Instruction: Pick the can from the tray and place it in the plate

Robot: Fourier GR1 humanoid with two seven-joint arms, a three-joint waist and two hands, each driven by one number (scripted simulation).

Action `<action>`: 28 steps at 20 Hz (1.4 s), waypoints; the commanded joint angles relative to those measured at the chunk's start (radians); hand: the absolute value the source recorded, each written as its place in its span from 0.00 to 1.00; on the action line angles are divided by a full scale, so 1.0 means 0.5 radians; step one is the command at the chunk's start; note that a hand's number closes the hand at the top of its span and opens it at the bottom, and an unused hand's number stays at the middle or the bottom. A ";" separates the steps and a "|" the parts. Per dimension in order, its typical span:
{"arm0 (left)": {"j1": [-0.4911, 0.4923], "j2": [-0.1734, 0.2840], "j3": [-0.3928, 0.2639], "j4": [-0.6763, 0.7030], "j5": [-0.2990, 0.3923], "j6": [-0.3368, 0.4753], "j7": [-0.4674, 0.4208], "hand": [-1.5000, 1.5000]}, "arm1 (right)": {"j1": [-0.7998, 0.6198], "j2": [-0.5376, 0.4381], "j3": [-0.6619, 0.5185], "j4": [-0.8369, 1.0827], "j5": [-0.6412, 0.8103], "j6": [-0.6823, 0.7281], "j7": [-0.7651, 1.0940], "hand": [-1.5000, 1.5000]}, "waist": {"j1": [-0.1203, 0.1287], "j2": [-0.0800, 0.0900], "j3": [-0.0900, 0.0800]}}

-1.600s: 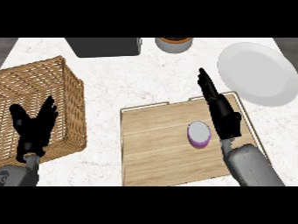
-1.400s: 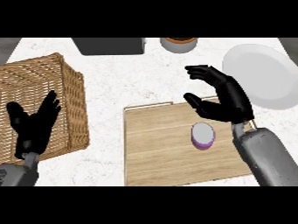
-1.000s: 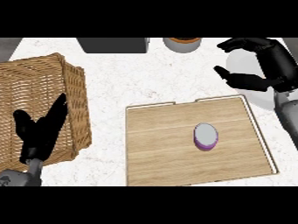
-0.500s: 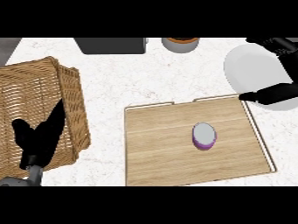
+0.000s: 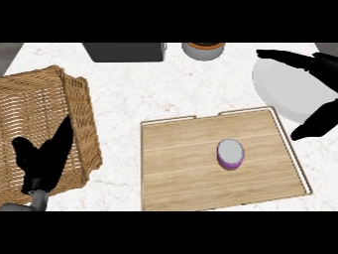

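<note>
A purple can with a pale lid (image 5: 230, 154) stands upright on the wooden tray (image 5: 179, 173), right of the tray's middle. The white plate (image 5: 285, 92) lies on the counter just beyond the tray's far right corner. My right hand (image 5: 325, 72) hovers over the plate at the view's right edge, open, fingers spread and thumb pointing down toward the tray's right rim. It holds nothing and is well away from the can. My left hand (image 5: 45, 158) rests open at the lower left, over the wicker basket's edge.
A large wicker basket (image 5: 25, 124) fills the left side. A dark box (image 5: 124, 51) and a small cup with orange contents (image 5: 203, 49) stand at the counter's far edge. White marbled counter lies between the basket and the tray.
My right hand rose from beside the can and swung up and right, out over the plate, without the can. The can stayed put on the tray. The left hand barely shifted.
</note>
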 commanded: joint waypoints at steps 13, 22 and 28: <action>-0.003 -0.190 -0.013 0.224 -0.013 -0.093 0.017 0.50 | 0.128 0.197 0.377 -0.514 0.402 0.031 0.757 0.00 | -0.020 0.033 -0.037; 0.098 -0.264 -0.081 0.041 -0.123 -0.020 0.124 0.50 | 0.411 0.325 0.491 -0.617 0.523 -0.004 0.811 0.00 | -0.006 0.029 -0.033; 0.095 -0.309 -0.030 0.166 -0.133 -0.069 0.039 0.50 | 0.441 0.405 0.583 -0.707 0.703 -0.045 0.933 0.00 | -0.019 0.031 -0.035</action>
